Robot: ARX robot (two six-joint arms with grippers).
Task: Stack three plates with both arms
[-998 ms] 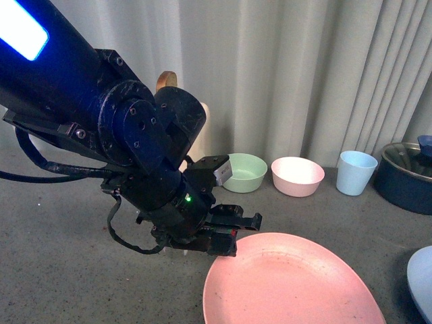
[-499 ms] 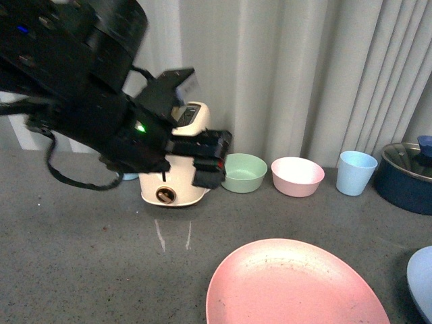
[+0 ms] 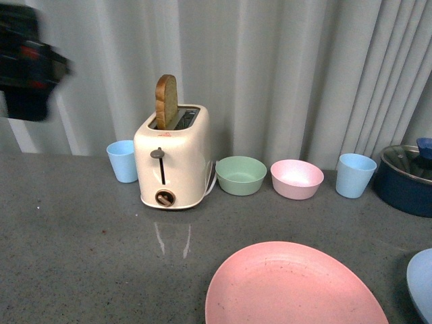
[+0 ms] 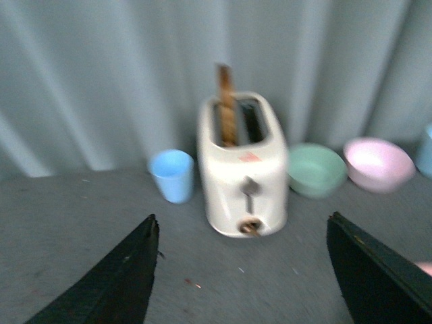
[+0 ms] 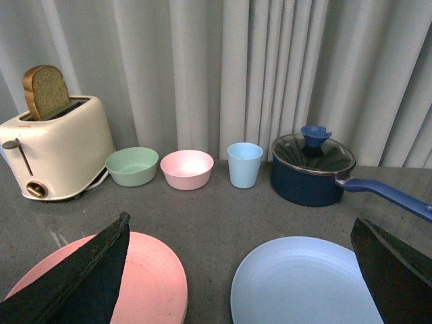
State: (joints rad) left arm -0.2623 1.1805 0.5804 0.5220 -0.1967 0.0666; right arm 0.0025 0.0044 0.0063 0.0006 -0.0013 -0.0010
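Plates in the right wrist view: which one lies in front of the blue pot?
The light blue plate; it lies before the pot, while the pink plate lies nearer the toaster.

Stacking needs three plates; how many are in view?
2: the pink plate front and centre, the light blue plate to its right. A third may be hidden.

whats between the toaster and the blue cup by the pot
The green bowl by the toaster, then the pink bowl by the cup; front and right wrist views show it.
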